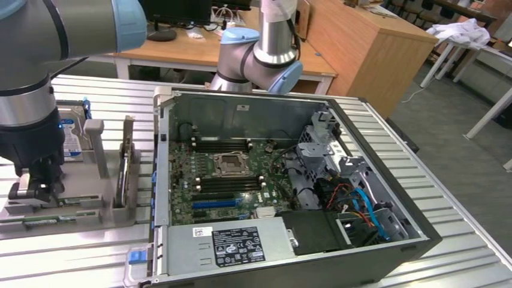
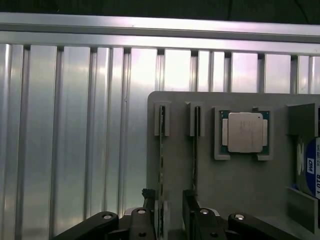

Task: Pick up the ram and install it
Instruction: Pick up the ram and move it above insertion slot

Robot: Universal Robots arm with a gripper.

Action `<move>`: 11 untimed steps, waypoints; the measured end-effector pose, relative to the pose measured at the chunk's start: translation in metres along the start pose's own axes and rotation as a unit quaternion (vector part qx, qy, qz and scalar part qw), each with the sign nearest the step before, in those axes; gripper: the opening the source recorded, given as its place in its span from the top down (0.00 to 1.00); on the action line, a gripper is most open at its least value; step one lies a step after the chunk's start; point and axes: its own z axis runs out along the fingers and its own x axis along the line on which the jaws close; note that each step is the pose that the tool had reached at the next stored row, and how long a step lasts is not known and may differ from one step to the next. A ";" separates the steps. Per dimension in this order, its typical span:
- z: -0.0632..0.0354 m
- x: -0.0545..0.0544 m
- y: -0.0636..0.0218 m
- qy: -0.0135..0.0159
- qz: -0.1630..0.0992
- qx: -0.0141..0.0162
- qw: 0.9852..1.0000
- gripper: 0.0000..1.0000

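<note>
While the jaws stand wide open astride the ram [image 2: 161,165], a drive [image 2: 311,172] label reads "WD".

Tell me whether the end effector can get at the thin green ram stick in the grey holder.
Probably yes: the open end effector straddles the thin green ram stick; nothing intervenes.

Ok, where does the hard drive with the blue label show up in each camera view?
Exterior view: the hard drive stands upright far on the exterior view's left, in the gray holder.
Wrist view: the hard drive is cut off by the picture's edge, just past the processor chip.
Shared landmark: the gray holder that carries it.
</note>
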 end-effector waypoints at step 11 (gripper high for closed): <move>0.0047 0.000 -0.0001 0.000 0.000 0.000 1.000 0.64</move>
